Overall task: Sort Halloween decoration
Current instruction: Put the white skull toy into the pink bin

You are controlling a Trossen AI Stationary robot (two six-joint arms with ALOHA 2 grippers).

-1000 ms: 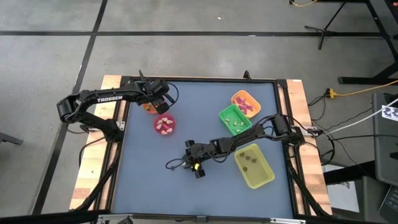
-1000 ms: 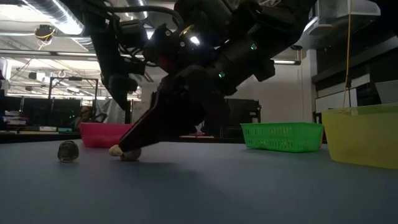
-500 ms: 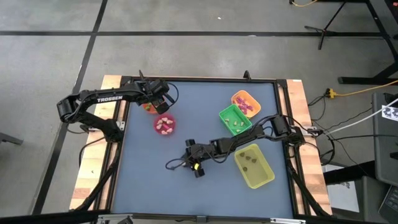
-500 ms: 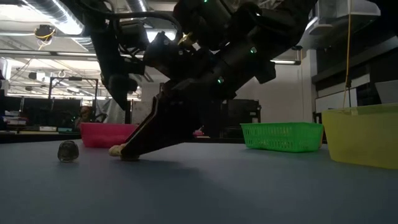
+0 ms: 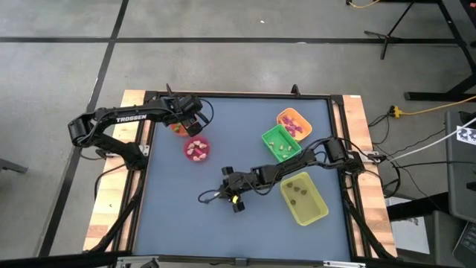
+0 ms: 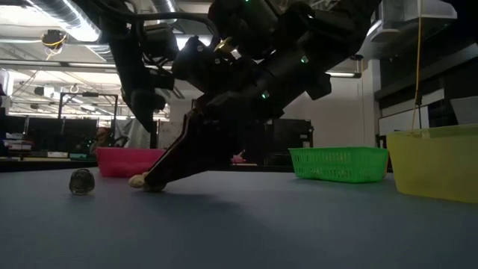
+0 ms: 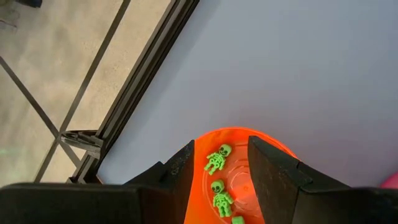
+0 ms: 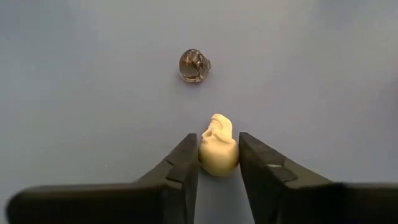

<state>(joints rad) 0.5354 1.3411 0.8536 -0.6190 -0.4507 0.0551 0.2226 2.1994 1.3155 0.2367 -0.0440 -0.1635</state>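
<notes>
Cream skull trinket (image 8: 218,149) sits pinched between the right gripper (image 8: 217,163) jaws, seemingly gripped; overhead hides it.

right arm reaches across to table centre, gripper (image 8: 217,163) low at the surface, fingers (image 8: 184,163) pressed against a small item; left gripper (image 7: 219,171) hovers at rear left, fingers parted

In the high view, the trinkets in the pink cup (image 5: 197,149) are too small to identify. The orange cup (image 7: 239,140) is cut off by the left wrist picture's edge. The dark trinket (image 8: 194,65) shows no legible detail.
</notes>
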